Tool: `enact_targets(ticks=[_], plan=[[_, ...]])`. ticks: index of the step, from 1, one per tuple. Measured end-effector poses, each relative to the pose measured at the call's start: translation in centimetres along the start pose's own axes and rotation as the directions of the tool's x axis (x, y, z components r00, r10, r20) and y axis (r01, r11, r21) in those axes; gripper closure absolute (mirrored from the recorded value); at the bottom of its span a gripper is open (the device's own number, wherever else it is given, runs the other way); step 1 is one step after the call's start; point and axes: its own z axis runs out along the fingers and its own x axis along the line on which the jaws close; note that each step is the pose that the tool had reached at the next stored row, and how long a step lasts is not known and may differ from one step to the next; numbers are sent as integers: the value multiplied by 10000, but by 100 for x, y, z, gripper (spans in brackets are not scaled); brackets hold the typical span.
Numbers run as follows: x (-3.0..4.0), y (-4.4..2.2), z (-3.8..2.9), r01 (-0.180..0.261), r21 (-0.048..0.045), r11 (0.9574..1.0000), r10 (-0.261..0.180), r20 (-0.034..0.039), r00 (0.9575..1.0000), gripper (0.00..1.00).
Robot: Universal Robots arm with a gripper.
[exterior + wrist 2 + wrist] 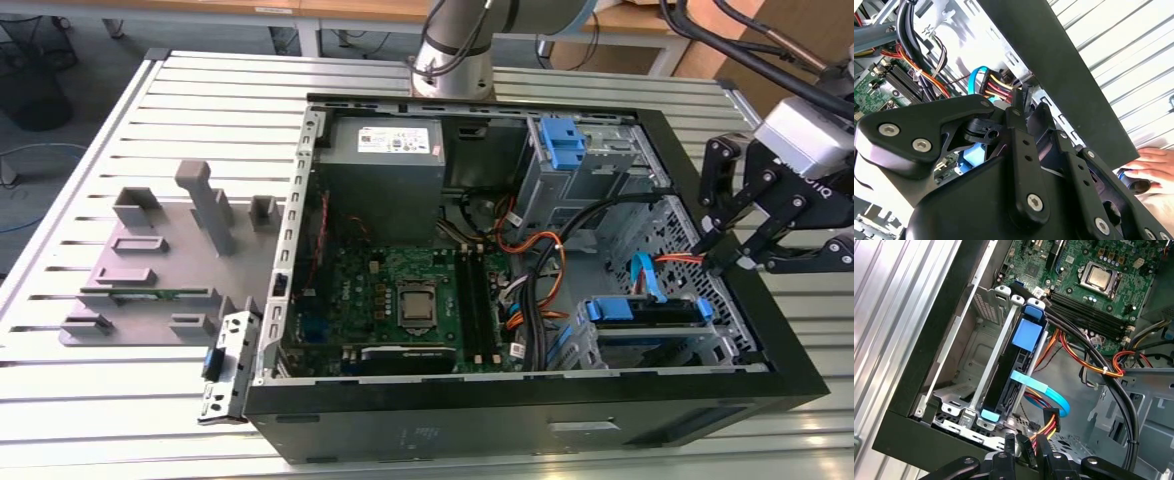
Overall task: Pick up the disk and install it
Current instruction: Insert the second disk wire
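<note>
open computer case (pixel 334 440) lies on its side on the slatted metal table (pixel 120 400). gripper (pixel 738 262) sits over the case's wall on the exterior view's right, fingertips pointing down into the case.

fingers: in the first wrist view the black fingertips (pixel 1016 447) are nearly together around a black plug with red, yellow and orange wires (pixel 1050 426); the second wrist view shows the same plug (pixel 1013 100) between the finger links. whether the pads actually press on it: cannot tell.

disk (pixel 1016 365): already seated on edge in the metal drive cage (pixel 974 390), just ahead of the fingertips, with blue side rails at its two ends and a blue tab on top. in the exterior view it is the blue-railed block (pixel 643 312) in the cage near the case's front corner, below and inward of the gripper.

light blue flat cable (pixel 1046 392) crosses the disk's edge and loops down toward the plug. thick black cables (pixel 1104 380) run beyond it, toward the green circuit board (pixel 1094 285).

grey power-supply box (pixel 380 160) at the far end of the case, well apart from the gripper. grey plastic fixture (pixel 160 270) on the table outside the case, on the exterior view's left.

a person's hand (pixel 1154 167) rests on the table beside the case in the second wrist view.
</note>
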Motion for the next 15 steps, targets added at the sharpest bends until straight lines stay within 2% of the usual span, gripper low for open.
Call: enact_targets(ticks=[13,15], plan=[[-33,-57,28,143,-53,9999,-143,12,9999,69],[-36,-58,31,195,-85,9998,-195,-20,9998,69]])
